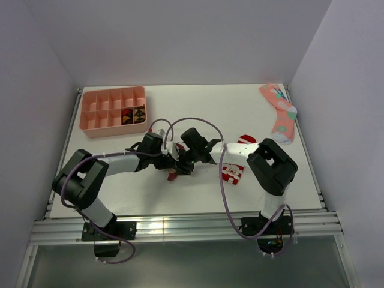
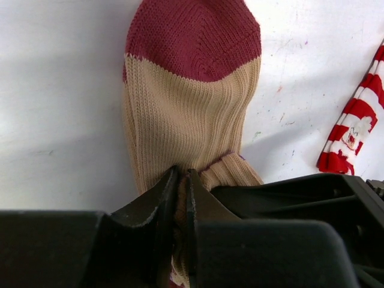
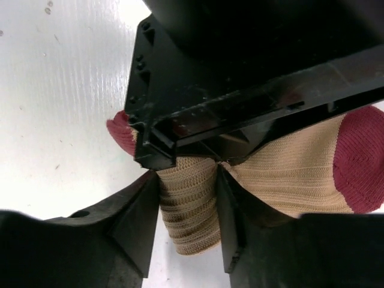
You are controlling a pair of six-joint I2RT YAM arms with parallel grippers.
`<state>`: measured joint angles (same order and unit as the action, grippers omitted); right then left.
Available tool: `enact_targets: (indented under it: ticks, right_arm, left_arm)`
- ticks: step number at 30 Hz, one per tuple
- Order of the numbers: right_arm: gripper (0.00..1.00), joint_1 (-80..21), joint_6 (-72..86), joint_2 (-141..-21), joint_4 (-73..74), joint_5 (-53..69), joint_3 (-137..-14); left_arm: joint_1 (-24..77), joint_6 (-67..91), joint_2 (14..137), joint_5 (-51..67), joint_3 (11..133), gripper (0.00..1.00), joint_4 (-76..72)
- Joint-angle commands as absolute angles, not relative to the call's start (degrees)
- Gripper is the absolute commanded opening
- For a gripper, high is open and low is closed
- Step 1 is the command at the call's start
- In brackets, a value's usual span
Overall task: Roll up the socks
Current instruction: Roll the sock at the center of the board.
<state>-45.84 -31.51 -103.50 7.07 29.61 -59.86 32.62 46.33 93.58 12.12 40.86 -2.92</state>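
Note:
The tan sock (image 2: pixel 186 114) with its dark red toe lies on the white table, partly rolled at the cuff end. My left gripper (image 2: pixel 182 180) is shut on the sock's folded fabric. My right gripper (image 3: pixel 187 180) is closing on the rolled tan part (image 3: pixel 186 210), right against the left gripper. In the top view both grippers (image 1: pixel 178 161) meet over the sock (image 1: pixel 172 176) at the table's middle. The red-and-white striped sock (image 1: pixel 235 171) lies flat just right of them, under the right arm; it also shows in the left wrist view (image 2: pixel 354 129).
A pink divided tray (image 1: pixel 114 111) with rolled socks in two cells stands at the back left. A pink sock with teal and grey pattern (image 1: pixel 279 113) lies at the back right. Walls enclose the table on three sides.

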Motion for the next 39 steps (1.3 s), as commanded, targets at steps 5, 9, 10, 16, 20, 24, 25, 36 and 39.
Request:
enact_targets:
  ticks: [5, 9, 10, 16, 20, 24, 25, 36, 39]
  right_arm:
    - [0.30, -46.1, -28.7, -107.1, 14.3, 29.7, -63.6]
    - [0.24, -45.5, -29.3, -108.3, 22.9, 34.8, -67.9]
    - [0.24, -45.4, -29.8, -108.5, 26.3, 36.0, -68.6]
    - [0.23, -43.1, -30.4, -109.9, 38.0, 42.7, -75.5]
    - [0.22, -41.7, -30.8, -109.6, 42.1, 43.6, -76.7]
    - [0.22, -40.2, -29.5, -108.9, 43.8, 43.9, -76.0]
    - [0.22, -39.6, -29.6, -109.2, 45.3, 44.2, -76.0]
    - [0.22, -34.6, -35.1, -114.5, 56.1, 48.3, -76.9]
    - [0.22, -33.4, -37.2, -116.2, 60.0, 49.8, -77.9]
  left_arm:
    - [33.0, 43.9, 94.0, 7.5, 34.9, 0.00, 7.9]
    - [33.4, 44.7, 92.9, 8.0, 33.1, 0.00, 3.8]
    - [33.6, 45.3, 92.6, 7.9, 32.6, 0.00, 3.2]
    - [37.4, 47.3, 91.5, 4.4, 32.3, 0.00, 0.4]
    - [41.3, 47.5, 93.2, 2.8, 35.4, 0.00, -1.8]
    - [43.5, 48.0, 96.9, 2.6, 37.5, 0.00, -3.2]
    - [43.7, 48.1, 97.4, 2.5, 37.9, 0.00, -3.3]
    - [45.0, 49.9, 94.0, 0.3, 35.0, 0.01, -7.7]
    - [45.7, 50.1, 93.0, 0.3, 33.1, 0.01, -10.1]
